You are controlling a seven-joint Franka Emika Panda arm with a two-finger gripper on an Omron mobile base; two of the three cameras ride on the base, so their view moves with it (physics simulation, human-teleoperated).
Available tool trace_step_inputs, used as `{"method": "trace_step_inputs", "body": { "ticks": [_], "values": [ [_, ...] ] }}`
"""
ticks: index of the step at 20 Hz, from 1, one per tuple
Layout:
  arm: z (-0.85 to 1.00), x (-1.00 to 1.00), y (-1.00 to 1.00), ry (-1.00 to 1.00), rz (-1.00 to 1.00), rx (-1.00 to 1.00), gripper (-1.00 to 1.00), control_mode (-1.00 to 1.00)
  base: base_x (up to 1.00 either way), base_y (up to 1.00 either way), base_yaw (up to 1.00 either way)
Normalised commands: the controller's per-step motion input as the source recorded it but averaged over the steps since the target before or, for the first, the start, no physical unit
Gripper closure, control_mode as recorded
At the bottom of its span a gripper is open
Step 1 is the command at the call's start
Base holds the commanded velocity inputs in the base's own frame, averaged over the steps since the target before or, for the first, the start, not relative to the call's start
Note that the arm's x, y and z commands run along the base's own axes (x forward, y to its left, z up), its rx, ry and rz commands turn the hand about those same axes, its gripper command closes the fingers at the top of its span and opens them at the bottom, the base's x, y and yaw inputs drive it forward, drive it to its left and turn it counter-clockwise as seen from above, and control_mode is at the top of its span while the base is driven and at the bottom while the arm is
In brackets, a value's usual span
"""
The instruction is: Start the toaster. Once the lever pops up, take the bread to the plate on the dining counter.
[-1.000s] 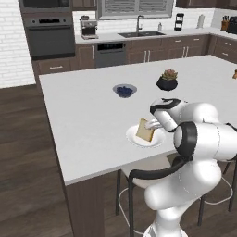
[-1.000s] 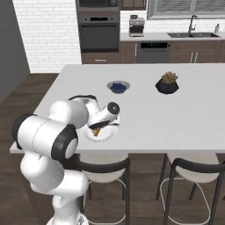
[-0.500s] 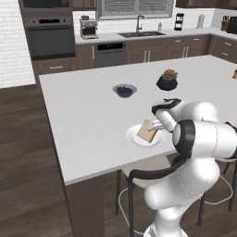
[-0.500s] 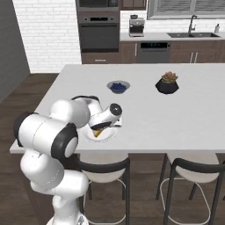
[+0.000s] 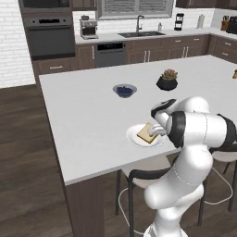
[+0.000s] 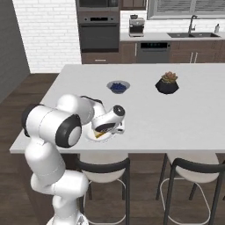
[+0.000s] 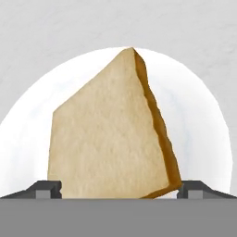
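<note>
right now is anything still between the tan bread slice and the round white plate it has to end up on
Nothing visible: the tan-crusted bread slice already lies on the round white plate on the white-topped dining counter. The gripper stands open, a fingertip on either side of the slice.

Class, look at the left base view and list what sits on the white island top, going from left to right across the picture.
Bowl → plate with the bread on it → potted plant.
</note>
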Motion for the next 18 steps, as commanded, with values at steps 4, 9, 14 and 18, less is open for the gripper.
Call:
{"method": "trace_step_inputs", "body": {
  "ticks": [4,9,14,18],
  "values": [
    [0.01,0.00,0.00,0.01,0.00,0.00,-1.00,-1.00,0.00,0.00,0.00],
    [0.03,0.00,0.00,0.04,0.00,-0.02,-1.00,-1.00,0.00,0.00,0.00],
    [0.05,0.00,-0.02,0.07,-0.05,-0.17,-1.00,-1.00,0.00,0.00,0.00],
    [0.37,-0.08,0.00,0.00,-0.07,-0.22,-1.00,-1.00,0.00,0.00,0.00]
  ]
}}
